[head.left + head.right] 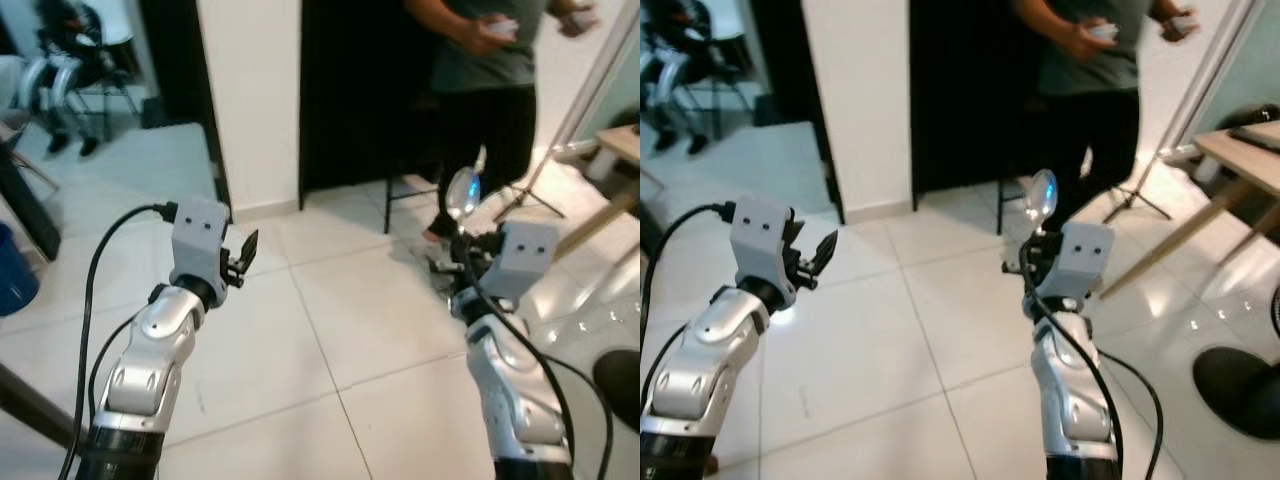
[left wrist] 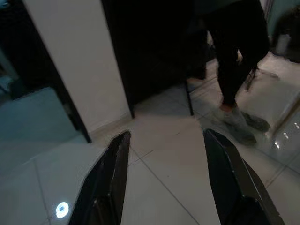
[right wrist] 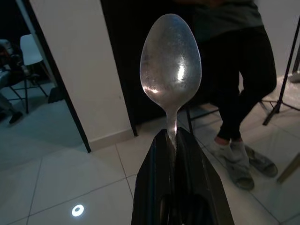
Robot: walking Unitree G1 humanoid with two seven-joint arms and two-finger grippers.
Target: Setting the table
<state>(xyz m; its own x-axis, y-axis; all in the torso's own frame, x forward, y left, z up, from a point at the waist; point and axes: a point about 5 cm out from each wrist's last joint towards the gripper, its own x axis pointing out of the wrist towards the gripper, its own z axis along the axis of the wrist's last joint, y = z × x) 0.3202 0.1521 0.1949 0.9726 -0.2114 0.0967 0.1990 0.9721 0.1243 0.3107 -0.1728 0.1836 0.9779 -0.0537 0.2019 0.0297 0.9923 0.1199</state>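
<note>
Right end effector [image 3: 173,140] clenched on a spoon [image 3: 171,61], 2 black fingers [image 3: 154,178] pinching the handle, bowl standing upright above the tips. Held up in the air over the white tiled floor [image 1: 330,320], touching nothing else. Spoon bowl bright and shiny in the head views [image 1: 1041,195], level with the legs of a person [image 1: 1090,100] standing just beyond.

Left end effector [image 2: 164,140] released, fingers [image 2: 112,173] spread well apart with bare floor tiles between them. Raised at about the same height as the right one, well apart from it, grasping nothing [image 1: 240,258].

Person in a grey top and dark trousers, small pale things in both hands, feet on the tiles near a black chair leg [image 1: 388,205]. Dark doorway [image 1: 350,90] behind, white wall [image 1: 250,100] beside it.

Corner of a wooden worktop [image 1: 1245,150] at the far right, well away from the spoon; what lies on it too cut off to tell. Tripod legs [image 1: 525,195] on the floor near the worktop. Blue bin [image 1: 15,270] at the far left edge. A second person seated on a chair [image 1: 65,70] in the far left room, blurred.
</note>
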